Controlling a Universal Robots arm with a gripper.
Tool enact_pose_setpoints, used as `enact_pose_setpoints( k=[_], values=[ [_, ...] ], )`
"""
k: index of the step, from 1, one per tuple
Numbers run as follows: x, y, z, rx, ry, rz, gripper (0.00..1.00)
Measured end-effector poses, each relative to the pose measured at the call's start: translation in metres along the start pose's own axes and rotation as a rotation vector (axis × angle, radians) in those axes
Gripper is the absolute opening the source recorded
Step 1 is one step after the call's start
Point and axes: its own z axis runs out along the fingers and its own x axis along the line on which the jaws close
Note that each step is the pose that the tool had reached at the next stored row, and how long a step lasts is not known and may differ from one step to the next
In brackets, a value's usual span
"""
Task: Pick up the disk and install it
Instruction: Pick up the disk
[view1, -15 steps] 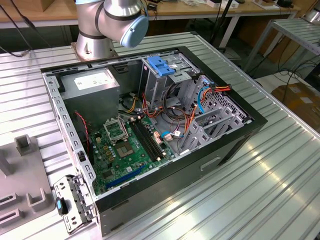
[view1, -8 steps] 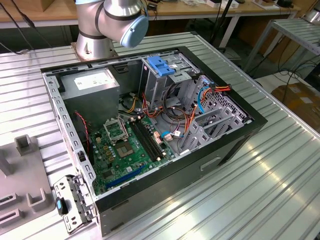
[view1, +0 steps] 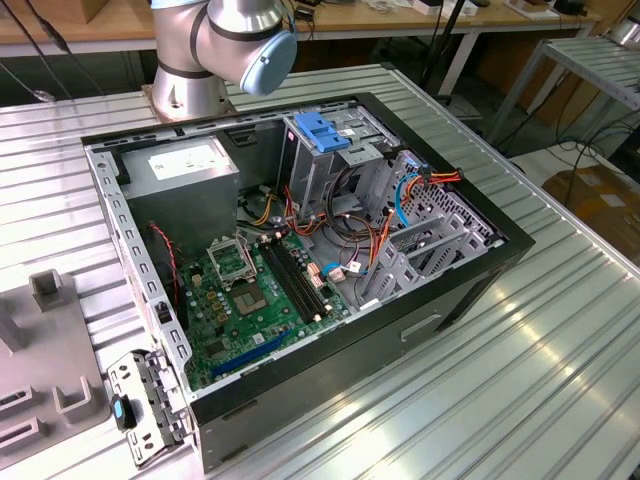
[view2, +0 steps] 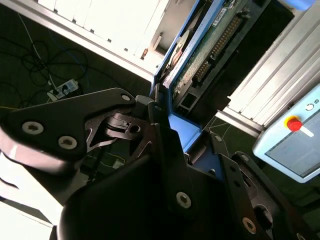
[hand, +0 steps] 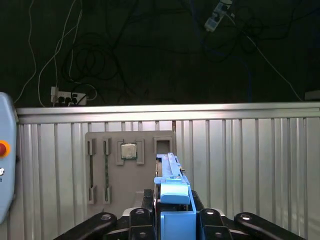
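The bench (view1: 540, 390) is carrying the whole work area on its ribbed metal top. The computer case (view1: 330, 390) is lying on its side with the panel off, so its interior is facing upward and I am judging that it is laid this way for access from above.

Contents of the case, in descending order:
- The motherboard (view1: 250, 295) is lying flat on the case floor.
- The power supply (view1: 185, 165) is sitting in the corner near my arm's base (view1: 225, 45).
- The tall grey drive cage (view1: 335, 180) is standing upright, with its blue latch (view1: 322, 130) on top. I am taking this cage to be the seat for the disk.
- Orange and red cables (view1: 375, 255) are trailing between the cage and the board.

In the first wrist view a grey fixture tray (hand: 130, 185) is lying on the bench. It is holding a processor chip (hand: 128, 150) in a square recess and thin strips (hand: 106, 170) in narrow slots.

I am pinching the disk (hand: 170, 172) between my jaws. It is standing edge-on and in the air above the bench, with its blue tab (hand: 175, 192) seated against the jaws — a grip by the plastic end, I am judging, so the metal body is projecting free for insertion. In the second wrist view its green circuit board (view2: 210, 45) is showing beside a blue rail (view2: 182, 55).
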Motion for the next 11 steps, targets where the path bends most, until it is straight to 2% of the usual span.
enact_pose_setpoints(
  k=[11],
  values=[
    [0.0,-0.0014,-0.0018,0.0001,0.0,0.0,0.37]
  ],
)
